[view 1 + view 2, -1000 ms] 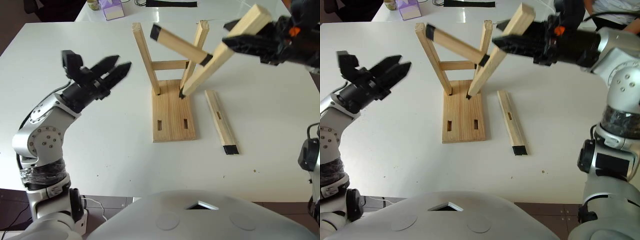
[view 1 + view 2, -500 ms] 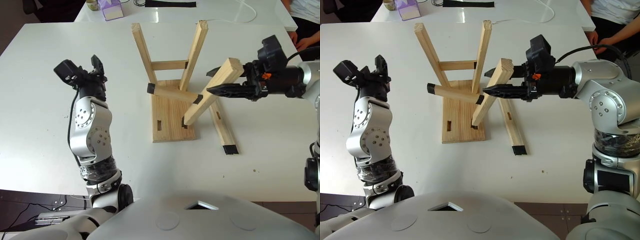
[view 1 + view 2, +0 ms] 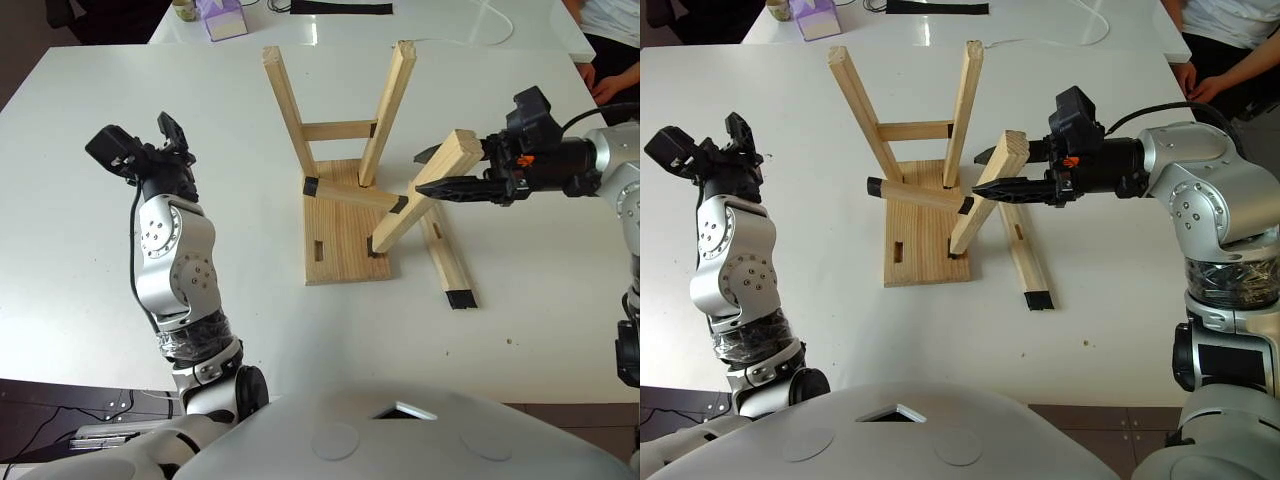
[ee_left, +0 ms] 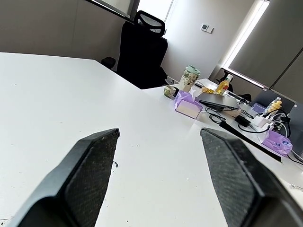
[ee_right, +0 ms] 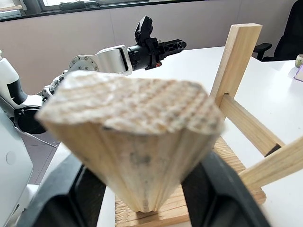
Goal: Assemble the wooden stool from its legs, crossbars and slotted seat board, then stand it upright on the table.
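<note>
The seat board (image 3: 345, 225) lies flat on the counter (image 3: 550, 300) in front of you, slots facing up. Two legs stand in its far slots, the far-left leg (image 3: 288, 115) and the far-right leg (image 3: 388, 105). They splay apart toward their tops and are joined partway up by a short crossbar (image 3: 338, 130).

Your right jaws are clamped on a third leg (image 3: 425, 195), one finger (image 3: 430, 152) on its far side and one on its near side, gripping near its upper end. You hold this leg tilted, top toward your right. Its foot sits at the board's near-right slot, but you cannot tell whether it has actually gone in. A second crossbar (image 3: 355, 194) with black ends juts from the held leg toward your left. Its free end is just beside the foot of the far-left leg, and contact there is unclear. In the right wrist view the leg's end grain (image 5: 137, 127) sits squarely between the fingers.

The near-left slot (image 3: 318, 250) is open. A loose leg (image 3: 445, 255) with a black tip lies flat on the counter just right of the board, partly under the tilted leg.

Your left jaws are spread wide and hold nothing. Their fingers (image 4: 90, 175) are raised over the counter's left side, well apart from the stool parts. Beyond them a purple tissue box (image 4: 187, 105) and a cup (image 4: 189, 75) stand on a farther table.
</note>
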You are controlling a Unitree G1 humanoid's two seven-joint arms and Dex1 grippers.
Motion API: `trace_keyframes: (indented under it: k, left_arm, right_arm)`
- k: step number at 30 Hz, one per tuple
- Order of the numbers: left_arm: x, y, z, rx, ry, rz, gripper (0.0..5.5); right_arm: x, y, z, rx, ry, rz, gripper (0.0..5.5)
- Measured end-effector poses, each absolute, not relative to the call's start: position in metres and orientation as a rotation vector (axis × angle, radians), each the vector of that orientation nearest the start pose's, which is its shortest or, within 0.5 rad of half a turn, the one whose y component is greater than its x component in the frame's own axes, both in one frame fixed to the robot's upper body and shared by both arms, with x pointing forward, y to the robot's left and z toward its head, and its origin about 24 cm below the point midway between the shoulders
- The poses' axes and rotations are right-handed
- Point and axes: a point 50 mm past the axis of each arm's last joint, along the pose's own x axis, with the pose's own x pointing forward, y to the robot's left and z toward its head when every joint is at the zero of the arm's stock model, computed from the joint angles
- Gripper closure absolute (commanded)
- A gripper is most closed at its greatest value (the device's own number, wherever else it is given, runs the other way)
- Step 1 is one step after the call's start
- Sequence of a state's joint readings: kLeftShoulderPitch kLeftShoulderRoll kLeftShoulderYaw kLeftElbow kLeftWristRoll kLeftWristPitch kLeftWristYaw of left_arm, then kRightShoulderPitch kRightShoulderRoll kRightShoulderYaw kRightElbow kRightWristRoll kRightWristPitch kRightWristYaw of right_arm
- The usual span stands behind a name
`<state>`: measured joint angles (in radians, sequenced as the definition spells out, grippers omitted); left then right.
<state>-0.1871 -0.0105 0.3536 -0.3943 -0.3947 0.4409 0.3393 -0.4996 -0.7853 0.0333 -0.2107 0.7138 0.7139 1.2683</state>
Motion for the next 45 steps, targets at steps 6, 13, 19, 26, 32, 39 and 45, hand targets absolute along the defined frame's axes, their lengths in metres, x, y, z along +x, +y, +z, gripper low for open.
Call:
trace_keyframes:
  k: [6, 13, 19, 26, 32, 39, 45]
  left_arm:
    - [0.259, 0.202, 0.13, -0.435, -0.131, 0.386, 2.3]
    - [0.245, 0.19, 0.122, -0.412, -0.112, 0.361, 2.3]
    - [0.242, 0.187, 0.12, -0.414, -0.123, 0.359, 2.3]
    - [0.24, 0.188, 0.112, -0.42, -0.114, 0.386, 2.3]
    - [0.244, 0.189, 0.111, -0.426, -0.122, 0.393, 2.3]
    - [0.248, 0.2, 0.112, -0.445, -0.147, 0.426, 2.3]
    - [0.248, 0.21, 0.119, -0.433, -0.183, 0.44, 2.3]
  right_arm:
    - [0.272, -0.162, 0.197, -0.211, 0.212, 1.528, 3.46]
    - [0.266, -0.148, 0.189, -0.354, 0.262, 1.572, 3.46]
    - [0.27, -0.147, 0.184, -0.392, 0.279, 1.541, 3.46]
    - [0.274, -0.145, 0.185, -0.402, 0.278, 1.545, 3.46]
    - [0.278, -0.15, 0.163, -0.276, 0.331, 1.486, 2.58]
    - [0.277, -0.161, 0.189, -0.161, 0.175, 1.445, 1.6]
    - [0.271, -0.199, 0.186, -0.246, 0.263, 1.275, 1.6]
